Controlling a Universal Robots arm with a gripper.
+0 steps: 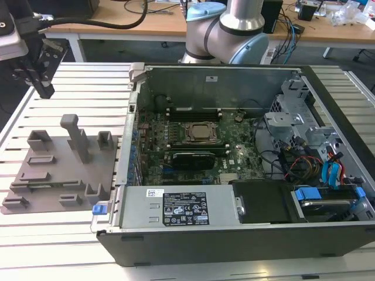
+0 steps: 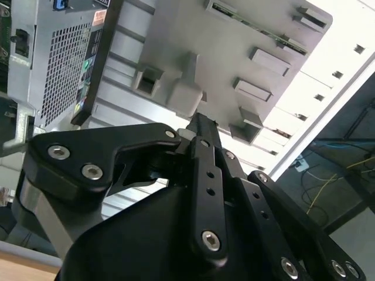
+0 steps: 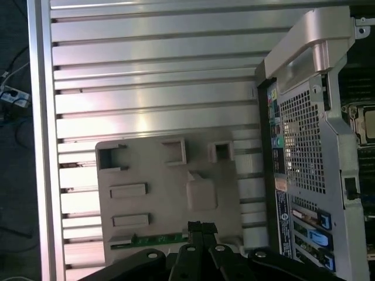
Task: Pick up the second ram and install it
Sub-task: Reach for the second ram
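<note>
The second ram [image 3: 157, 239] is a thin green stick lying in a long slot of the grey fixture plate [image 3: 170, 193]. The second wrist view shows the ram [image 2: 258, 30] along the plate's far edge. My black gripper [image 1: 45, 91] hangs high over the table's far corner on the exterior view's left, above and behind the fixture [image 1: 58, 170]. Its fingers [image 3: 194, 229] are pressed together with nothing between them, and the gripper [image 2: 202, 122] points down toward the plate from well above it.
An open computer case [image 1: 234, 234] lies to the exterior view's right of the fixture, with the motherboard and CPU socket [image 1: 201, 132] showing. An upright post [image 1: 73, 132] and small blocks rise from the fixture. The slatted aluminium table [image 3: 152, 88] surrounds it.
</note>
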